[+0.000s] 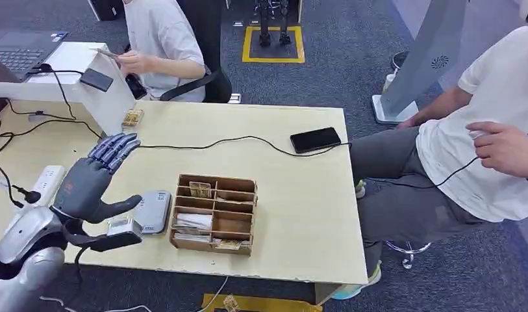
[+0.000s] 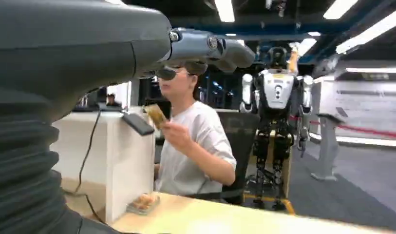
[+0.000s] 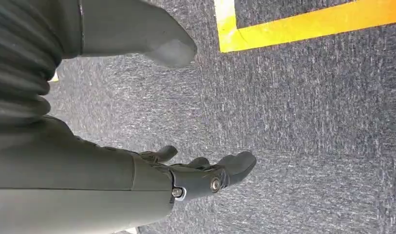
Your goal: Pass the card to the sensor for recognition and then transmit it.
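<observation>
My left hand hovers above the table's left side, fingers stretched out and thumb apart, holding nothing. Just right of it lies the grey card sensor, beside a wooden compartment box with cards in its slots. Behind the white partition a seated person holds a card; the left wrist view shows that card raised in the person's hand. My right hand hangs over grey carpet with its fingers loosely extended and nothing in them.
A black phone with a cable lies at the table's far right. A white power strip and cables cover the left. A small card stack sits by the partition. A second person sits at the right.
</observation>
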You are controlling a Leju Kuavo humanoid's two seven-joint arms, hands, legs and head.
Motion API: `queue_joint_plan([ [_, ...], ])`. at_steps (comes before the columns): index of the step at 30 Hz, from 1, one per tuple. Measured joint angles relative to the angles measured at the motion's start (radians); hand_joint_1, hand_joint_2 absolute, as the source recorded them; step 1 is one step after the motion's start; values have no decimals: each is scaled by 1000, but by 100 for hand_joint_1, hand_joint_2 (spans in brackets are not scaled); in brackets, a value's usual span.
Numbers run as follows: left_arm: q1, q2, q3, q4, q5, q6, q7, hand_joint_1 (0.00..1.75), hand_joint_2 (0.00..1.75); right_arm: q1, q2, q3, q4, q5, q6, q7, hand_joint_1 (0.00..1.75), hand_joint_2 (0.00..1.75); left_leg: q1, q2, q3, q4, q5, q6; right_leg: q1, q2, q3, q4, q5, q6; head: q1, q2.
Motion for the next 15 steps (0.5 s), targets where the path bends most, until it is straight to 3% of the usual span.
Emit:
queue_joint_plan([
  [4,58,52,-11,-59,-26,16,-2,0,175,1,0,-16,0,0,0,-3,0,175,0,0,0,0,0,0,0,0,0,0,0,0,0,0],
  [9,118,132,-59,-78,-194,26,41,0,175,1,0,-35,-1,7,0,1,0,175,0,0,0,0,0,0,0,-1,0,0,0,0,0,0],
  [15,111,178,-136,-74,-204,-16,64,0,175,3,0,-48,-4,24,0,16,0,175,0,-1,0,0,0,0,0,-1,0,0,0,0,0,0],
])
